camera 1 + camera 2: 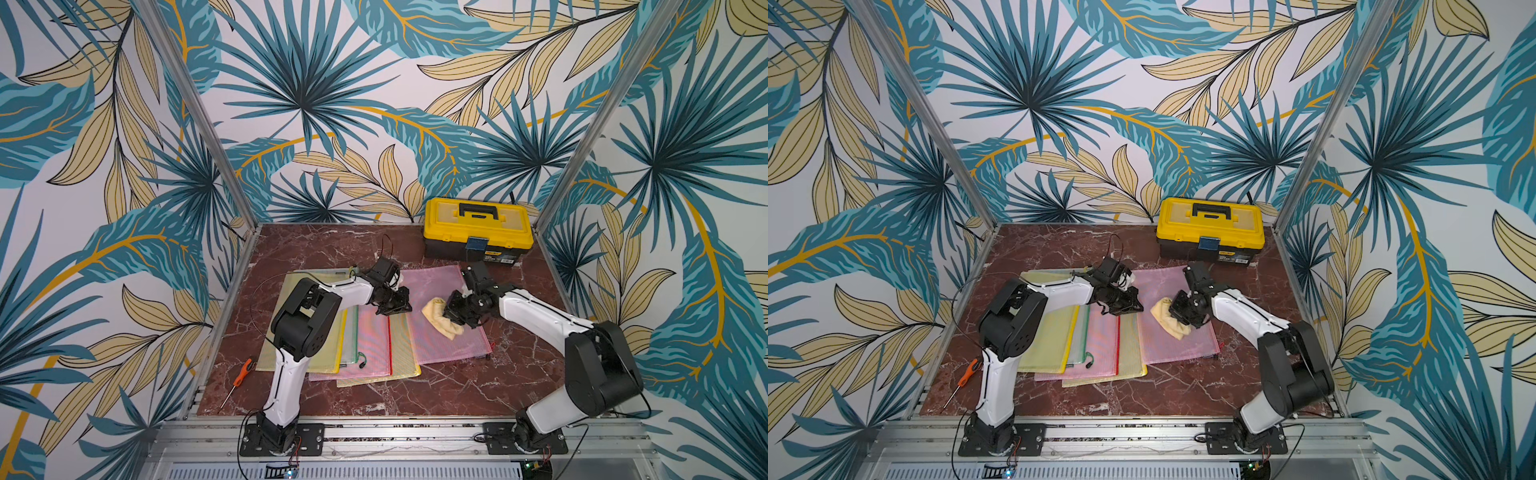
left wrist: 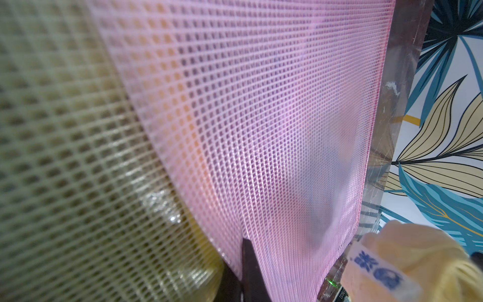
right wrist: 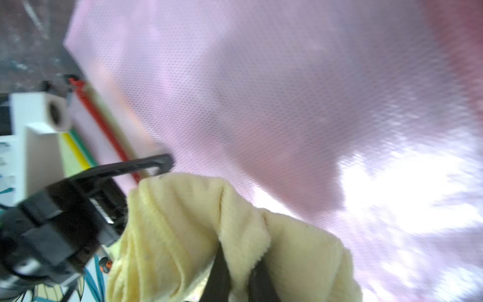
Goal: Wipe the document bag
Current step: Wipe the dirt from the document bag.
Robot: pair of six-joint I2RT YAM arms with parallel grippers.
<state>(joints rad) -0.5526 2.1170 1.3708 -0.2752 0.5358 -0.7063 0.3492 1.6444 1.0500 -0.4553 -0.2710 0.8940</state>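
1. Both arm bases (image 1: 282, 436) are mounted along the near edge of the table (image 1: 457, 390). An orange-handled screwdriver (image 1: 242, 372) lies toward the near left corner.
2. The pink document bag (image 1: 449, 345) is laid flat right of centre, its left edge meeting a stack of mesh bags (image 1: 365, 353).
3. The right gripper (image 1: 448, 315) is clenched on a yellow cloth (image 1: 434, 313), which is held above the bag.
4. The left gripper (image 1: 407, 306) is closed at the bag's left edge. Whether that edge is pinched cannot be told.
5. A yellow toolbox (image 1: 478, 226) stands at the far right corner.
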